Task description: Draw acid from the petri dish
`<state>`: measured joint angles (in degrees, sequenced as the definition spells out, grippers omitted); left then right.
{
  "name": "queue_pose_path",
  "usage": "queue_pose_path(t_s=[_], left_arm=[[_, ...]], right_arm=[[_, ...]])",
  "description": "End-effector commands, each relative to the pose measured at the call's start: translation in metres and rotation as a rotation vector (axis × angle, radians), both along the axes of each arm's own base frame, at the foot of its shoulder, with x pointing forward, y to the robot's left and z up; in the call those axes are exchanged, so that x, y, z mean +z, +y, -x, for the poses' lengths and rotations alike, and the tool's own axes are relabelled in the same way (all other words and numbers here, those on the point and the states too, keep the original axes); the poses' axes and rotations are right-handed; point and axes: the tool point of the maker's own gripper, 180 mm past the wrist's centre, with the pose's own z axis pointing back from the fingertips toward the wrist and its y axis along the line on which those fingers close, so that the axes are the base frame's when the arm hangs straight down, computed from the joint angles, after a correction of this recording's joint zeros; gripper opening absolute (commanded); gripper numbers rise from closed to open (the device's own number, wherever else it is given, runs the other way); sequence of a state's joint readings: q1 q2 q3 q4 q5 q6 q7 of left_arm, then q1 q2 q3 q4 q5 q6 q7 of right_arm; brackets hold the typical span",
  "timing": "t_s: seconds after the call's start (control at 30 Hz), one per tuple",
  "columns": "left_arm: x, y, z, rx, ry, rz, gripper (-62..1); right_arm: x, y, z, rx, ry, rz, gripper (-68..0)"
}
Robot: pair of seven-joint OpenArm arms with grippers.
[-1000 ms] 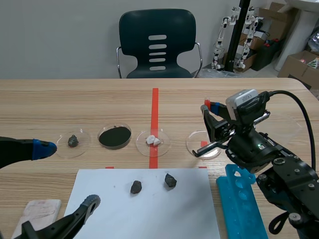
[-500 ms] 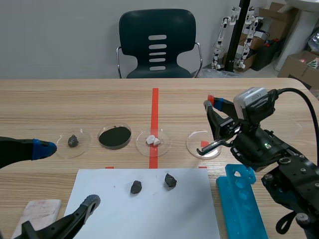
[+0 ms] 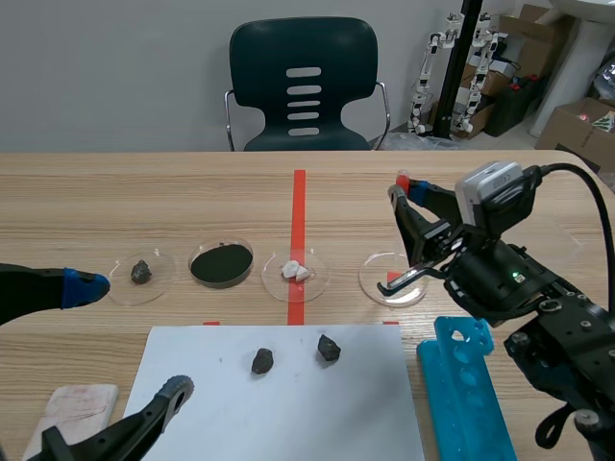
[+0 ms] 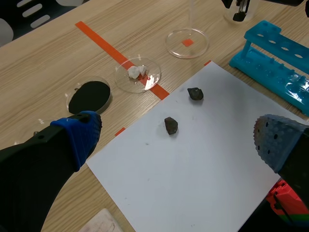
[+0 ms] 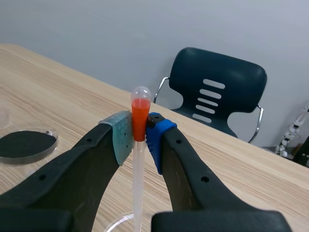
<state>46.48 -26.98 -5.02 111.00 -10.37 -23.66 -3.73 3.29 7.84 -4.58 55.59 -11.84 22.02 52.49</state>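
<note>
The pipette (image 5: pixel 139 159) pinched in the right gripper (image 5: pixel 140 130) was clear, smooth plastic, and the pads (image 5: pixel 123 137) against it looked soft and dotted. Under that gripper the petri dish (image 3: pixel 370 274) was transparent and glossy on a matt wood-grain table (image 3: pixel 144 192). Beside the gripper stood a shiny plastic test-tube rack (image 3: pixel 471 394) — further off lay matt white paper (image 3: pixel 288 413) bearing two rough dark stones (image 3: pixel 262 361).

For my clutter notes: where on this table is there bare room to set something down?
The table is bare beyond the row of dishes, up to its far edge. The near half of the paper, before the two stones, is free. Crowded: the right end, where the right pincer holds a dropper over the last dish by the rack.
</note>
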Motion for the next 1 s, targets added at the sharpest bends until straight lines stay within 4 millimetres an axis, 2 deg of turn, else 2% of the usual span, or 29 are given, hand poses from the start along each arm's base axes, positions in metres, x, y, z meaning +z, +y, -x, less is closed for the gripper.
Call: queue_pose_path(t_s=[0.0,0.27,0.47,0.97], left_arm=[[0.007,-0.001,-0.002,0.006,-0.022,0.027,1.4],[0.007,-0.001,-0.002,0.006,-0.022,0.027,1.4],[0.007,-0.001,-0.002,0.006,-0.022,0.027,1.4],[0.007,-0.001,-0.002,0.006,-0.022,0.027,1.4]], right_arm=[[0.022,-0.007,-0.006,0.004,-0.072,0.006,-59.4],[0.028,-0.006,-0.005,0.003,-0.079,0.007,-59.4],[0.041,-0.006,0.000,-0.020,-0.068,-0.005,-59.4],[0.098,0.009,0.027,-0.017,-0.121,-0.003,-59.4]])
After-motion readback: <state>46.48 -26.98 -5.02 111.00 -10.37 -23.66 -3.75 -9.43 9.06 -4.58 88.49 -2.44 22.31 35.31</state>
